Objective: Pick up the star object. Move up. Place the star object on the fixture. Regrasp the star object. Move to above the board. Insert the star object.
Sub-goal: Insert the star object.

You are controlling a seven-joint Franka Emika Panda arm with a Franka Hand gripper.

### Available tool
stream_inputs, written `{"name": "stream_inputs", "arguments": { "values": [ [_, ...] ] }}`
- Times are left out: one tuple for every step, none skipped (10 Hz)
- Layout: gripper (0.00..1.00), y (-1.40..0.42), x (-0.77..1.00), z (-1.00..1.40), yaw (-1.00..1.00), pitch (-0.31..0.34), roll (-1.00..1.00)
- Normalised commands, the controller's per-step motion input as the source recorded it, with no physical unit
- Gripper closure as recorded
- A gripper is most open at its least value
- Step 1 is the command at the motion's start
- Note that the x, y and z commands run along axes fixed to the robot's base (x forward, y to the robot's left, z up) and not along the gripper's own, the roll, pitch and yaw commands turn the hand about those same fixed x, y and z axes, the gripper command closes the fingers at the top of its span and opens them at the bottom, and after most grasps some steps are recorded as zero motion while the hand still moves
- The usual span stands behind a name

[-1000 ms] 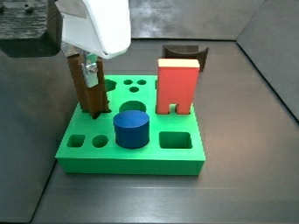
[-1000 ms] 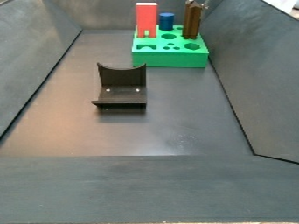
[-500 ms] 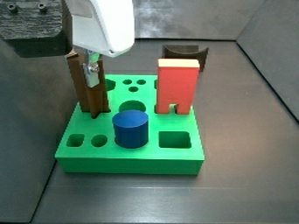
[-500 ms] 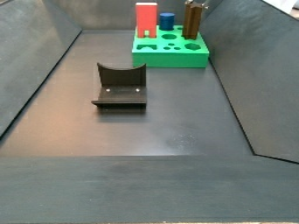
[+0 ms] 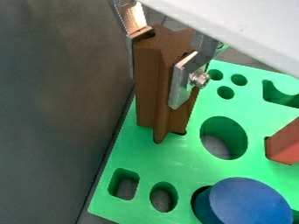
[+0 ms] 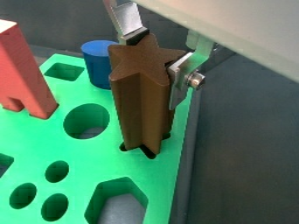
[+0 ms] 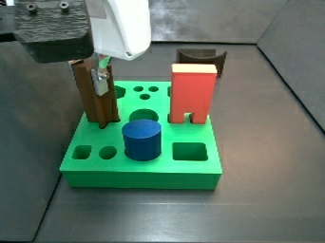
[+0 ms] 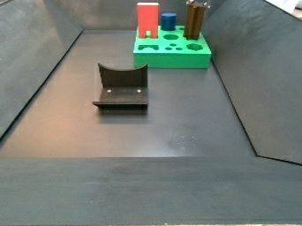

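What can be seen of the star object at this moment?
The star object is a slim, dark brown prism with ridged sides and a star-shaped cross-section, matte like wood or plastic. It stands upright at one edge of the green board, its lower end entering a hole there; how deep it sits is hidden. The gripper is above the board, its jaws closed on the star object's upper part, and a silver finger lies flat against one face. Nothing else touches it.

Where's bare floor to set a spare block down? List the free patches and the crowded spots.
Free: the floor around and in front of the fixture. Crowded: the board, carrying the red block, the blue cylinder, and the star object held by the gripper.
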Motion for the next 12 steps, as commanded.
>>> {"name": "stream_inputs", "arguments": {
  "values": [
    [1.00, 0.00, 0.04, -0.15, 0.05, -0.020, 0.00],
    [1.00, 0.02, 0.21, -0.27, 0.14, 0.000, 0.00],
    [1.00, 0.06, 0.16, -0.19, 0.14, 0.000, 0.00],
    [1.00, 0.05, 0.11, -0.07, 0.11, 0.000, 0.00],
    [1.00, -0.01, 0.10, -0.07, 0.03, 0.000, 0.00],
    [1.00, -0.05, 0.06, -0.13, 0.00, -0.011, 0.00],
    [1.00, -0.11, -0.02, -0.31, -0.05, -0.014, 0.05],
    [1.00, -0.10, -0.11, -0.42, -0.25, 0.000, 0.09],
    [1.00, 0.00, -0.19, -0.33, -0.46, 0.000, 0.07],
    [1.00, -0.01, -0.03, -0.18, -0.36, 0.000, 0.03],
    [1.00, 0.00, 0.00, -0.11, -0.17, 0.000, 0.03],
    [1.00, -0.01, 0.00, -0.27, -0.45, 0.000, 0.05]
  ]
}}
